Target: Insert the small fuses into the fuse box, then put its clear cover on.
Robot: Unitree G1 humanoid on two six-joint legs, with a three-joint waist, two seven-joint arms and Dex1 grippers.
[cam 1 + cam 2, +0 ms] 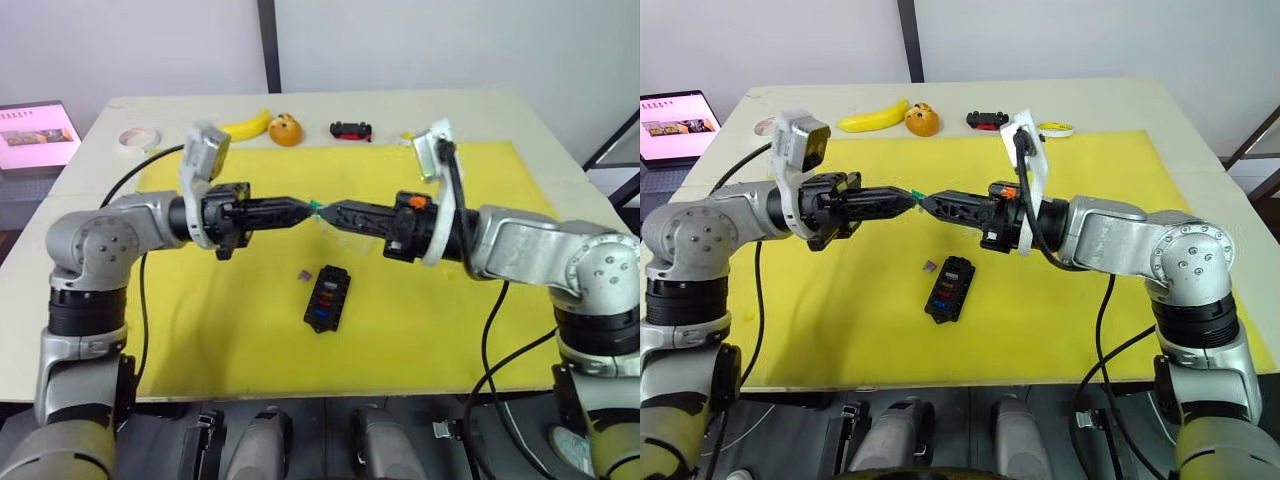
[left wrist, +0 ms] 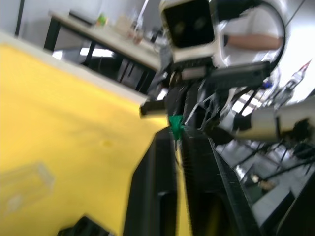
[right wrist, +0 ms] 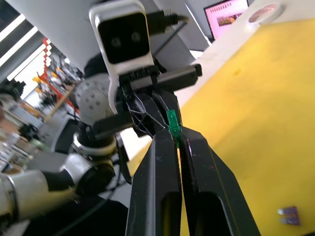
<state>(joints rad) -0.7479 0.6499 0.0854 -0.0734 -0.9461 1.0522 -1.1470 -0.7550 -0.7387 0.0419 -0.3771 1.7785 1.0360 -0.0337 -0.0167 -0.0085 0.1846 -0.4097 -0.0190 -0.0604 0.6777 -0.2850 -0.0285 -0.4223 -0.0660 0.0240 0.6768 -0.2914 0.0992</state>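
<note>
A green fuse (image 1: 316, 207) is being pinched in mid-air above the yellow mat (image 1: 200, 320), right where the left gripper (image 1: 308, 208) and right gripper (image 1: 326, 211) are meeting tip to tip. In the right wrist view the right gripper's fingers (image 3: 160, 162) are being pressed together on the green fuse (image 3: 172, 123); in the left wrist view the left gripper's fingers (image 2: 157, 162) are starting to let go of it (image 2: 175, 129). So the fuse is being passed from the left gripper to the right.

The fuse box (image 1: 328, 298) is being left flat on the mat, below the meeting tips and nearer the robot, with red and blue fuses seated in its slots. A purple fuse (image 1: 303, 274) is lying loose just beside the box's far left corner. The clear cover (image 2: 24, 184) is resting on the mat, seen in the left wrist view.

Along the table's (image 1: 60, 200) far edge: banana (image 1: 247, 124), orange object (image 1: 286, 129), toy car (image 1: 351, 130), tape roll (image 1: 138, 137).
</note>
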